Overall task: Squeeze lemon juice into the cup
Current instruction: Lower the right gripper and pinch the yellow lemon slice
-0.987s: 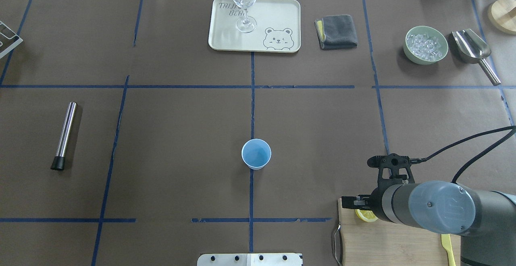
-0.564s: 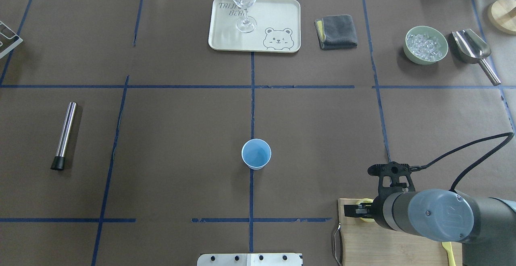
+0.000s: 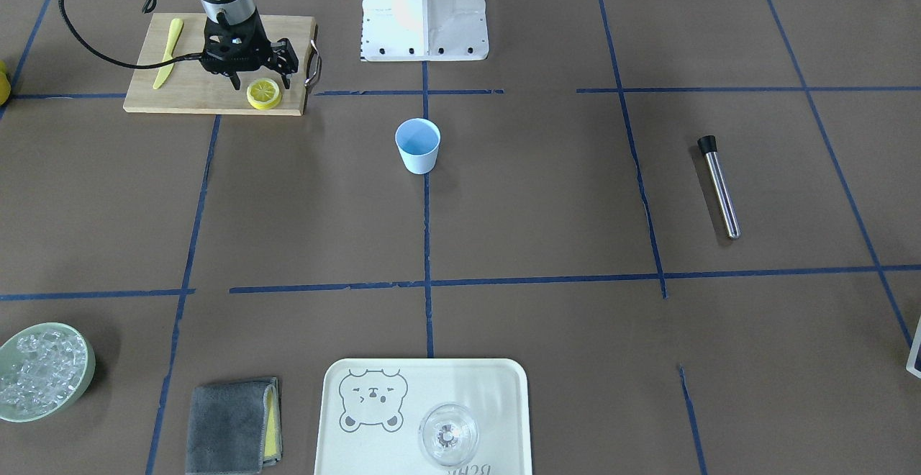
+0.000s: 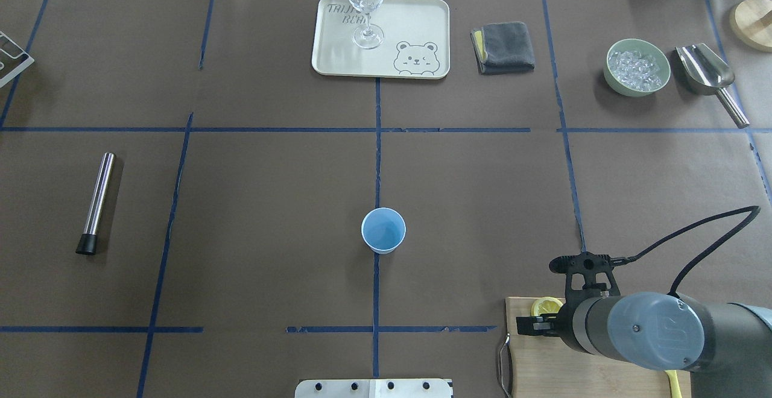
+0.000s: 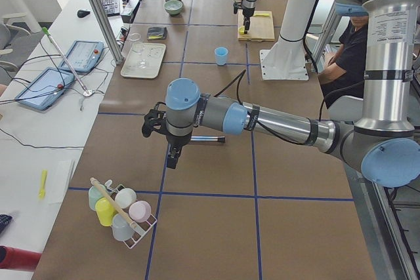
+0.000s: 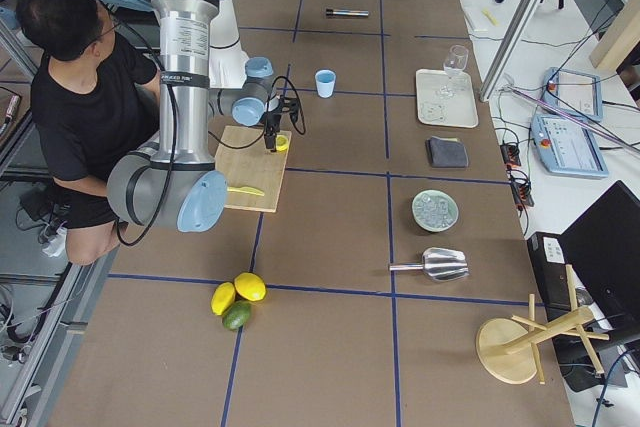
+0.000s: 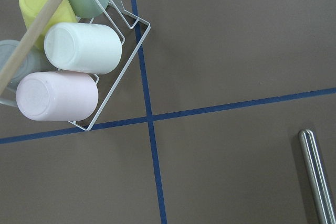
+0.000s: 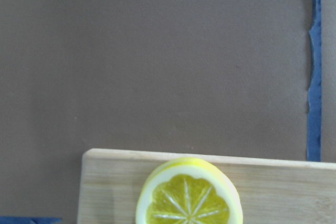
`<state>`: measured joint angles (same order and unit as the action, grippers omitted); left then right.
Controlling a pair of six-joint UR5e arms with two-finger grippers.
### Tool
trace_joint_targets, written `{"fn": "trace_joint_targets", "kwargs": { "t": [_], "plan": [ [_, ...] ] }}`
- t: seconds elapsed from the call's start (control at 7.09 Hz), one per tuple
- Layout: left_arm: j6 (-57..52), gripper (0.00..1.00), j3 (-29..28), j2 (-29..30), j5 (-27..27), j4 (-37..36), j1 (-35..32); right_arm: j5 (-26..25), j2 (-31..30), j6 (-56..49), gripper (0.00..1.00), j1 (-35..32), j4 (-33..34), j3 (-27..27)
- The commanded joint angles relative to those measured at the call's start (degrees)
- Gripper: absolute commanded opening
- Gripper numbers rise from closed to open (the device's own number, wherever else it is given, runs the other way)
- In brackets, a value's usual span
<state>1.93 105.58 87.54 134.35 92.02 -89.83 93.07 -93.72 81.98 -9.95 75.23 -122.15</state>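
Lemon (image 3: 264, 93): cut face up on wooden board (image 3: 187, 90). Right tool (image 3: 261, 85): fingers apart, close beside it. Left tool (image 5: 172, 159): empty, whether open or closed not discernible.

On your right arm (image 4: 733, 325) you'll see dark grey tube ending in a pale blue-grey round cap (image 4: 655, 330), with a maker's mark pressed into it and small screws set in its face. A black cable (image 4: 705, 229) loops off the black bracket (image 4: 588, 265) at the wrist, and the right gripper (image 3: 261, 83) is black too. Your left arm (image 5: 279, 122) has silver tubes, dark grey joints, blue caps, a white printed label (image 5: 387, 27) too small to read, and a black left gripper (image 5: 172, 160). The pedestal (image 3: 424, 14) is white, with a row of dark bolt holes.
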Motion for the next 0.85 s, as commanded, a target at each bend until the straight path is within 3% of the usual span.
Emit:
{"fn": "trace_joint_targets", "kwargs": {
  "t": [0.0,0.71],
  "plan": [
    [0.0,1.00,-0.1,0.0,0.0,0.0,0.0,0.1,0.6,-0.2,1.00,0.1,0.0,0.4],
    [0.0,1.00,-0.5,0.0,0.3,0.0,0.0,0.0,0.5,-0.2,1.00,0.0,0.0,0.9]
  ]
}}
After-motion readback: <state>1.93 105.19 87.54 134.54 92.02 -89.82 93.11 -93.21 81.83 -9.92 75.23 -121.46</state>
